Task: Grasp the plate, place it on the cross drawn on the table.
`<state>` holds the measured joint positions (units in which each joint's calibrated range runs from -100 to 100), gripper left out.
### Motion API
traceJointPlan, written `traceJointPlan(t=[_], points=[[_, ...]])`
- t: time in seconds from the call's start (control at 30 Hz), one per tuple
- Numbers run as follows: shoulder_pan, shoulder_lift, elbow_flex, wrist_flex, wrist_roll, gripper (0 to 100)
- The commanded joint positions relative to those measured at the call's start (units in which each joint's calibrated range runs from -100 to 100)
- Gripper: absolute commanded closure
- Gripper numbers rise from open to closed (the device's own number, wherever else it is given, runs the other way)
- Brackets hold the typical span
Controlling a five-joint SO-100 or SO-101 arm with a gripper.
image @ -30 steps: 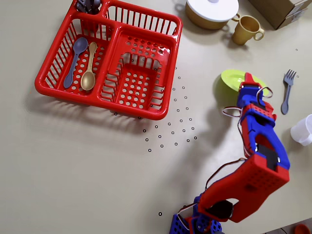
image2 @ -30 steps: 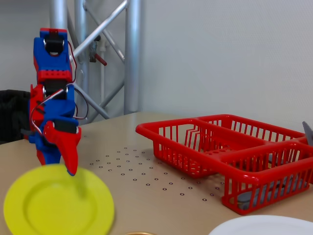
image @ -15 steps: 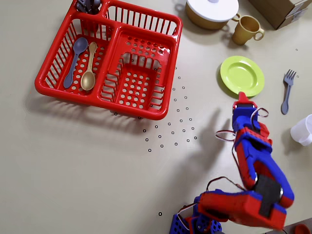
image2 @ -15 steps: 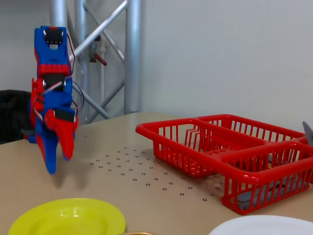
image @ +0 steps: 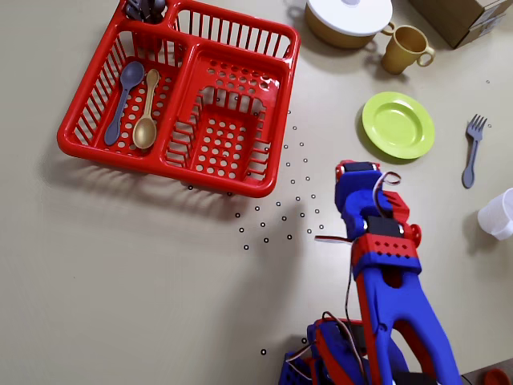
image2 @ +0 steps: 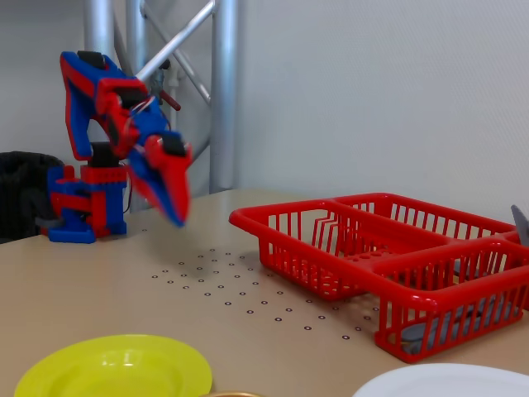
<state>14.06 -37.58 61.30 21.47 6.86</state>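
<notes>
Even bright light, blurred gripper (image2: 175,203)

Beige table (image2: 99,273), plain white wall (image2: 372,91), aluminium frame (image2: 223,91) behind.

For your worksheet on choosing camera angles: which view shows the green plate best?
The overhead view: the whole green plate shows, round, with bare table around it, near the cup and fork. The fixed view shows the plate at a low angle, cut off by the frame's bottom edge.
</notes>
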Motion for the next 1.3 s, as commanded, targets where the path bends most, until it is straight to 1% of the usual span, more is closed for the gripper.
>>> traceJointPlan(t=[0.0, 0.2, 0.27, 0.5, 0.7, 0.87, 1.27], points=[[-3.0, -4.7, -5.2, 0.3, -6.2, 100], [-8.0, -10.4, -8.7, -0.2, -16.1, 100], [-9.3, -13.6, -8.3, 1.2, -17.1, 100], [-12.1, -27.0, -3.7, 10.9, -14.8, 100], [-12.2, -36.4, 4.6, 16.6, -13.1, 100], [-12.6, -42.2, 12.1, 22.4, -10.4, 100], [-14.6, -58.3, 27.5, 31.8, -10.3, 100]])
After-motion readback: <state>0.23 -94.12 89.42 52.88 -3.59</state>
